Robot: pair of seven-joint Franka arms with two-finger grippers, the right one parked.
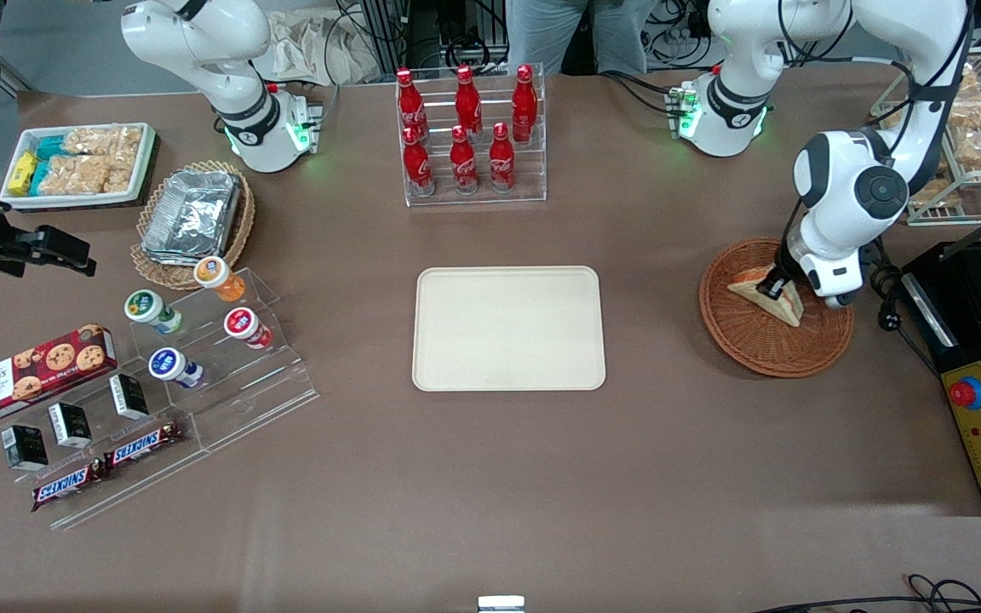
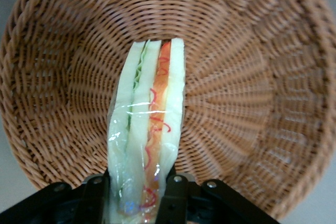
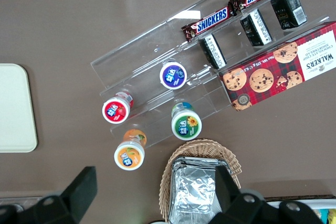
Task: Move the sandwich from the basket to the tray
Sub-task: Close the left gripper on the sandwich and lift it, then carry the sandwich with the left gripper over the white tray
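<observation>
Cream-beige and flat, the tray (image 1: pixel 508 328) lies mid-table, nearer the front camera than the rack of red bottles (image 1: pixel 467 132). Toward the working arm's end sits the reddish-brown wicker basket (image 1: pixel 797 353), well apart from the tray. Inside it, the gripper (image 1: pixel 776 288) has its fingers (image 2: pixel 176 195) pressed against both faces of the sandwich (image 1: pixel 765 293).

Hiding much of the gripper (image 1: pixel 777 288) under the working arm's wrist in the front view, with the fingertips (image 2: pixel 169 203) running off the frame in the wrist view. Covering part of the sandwich (image 1: pixel 765 294) too. Cropping the basket (image 2: pixel 247 77) rim at the picture's edges.
</observation>
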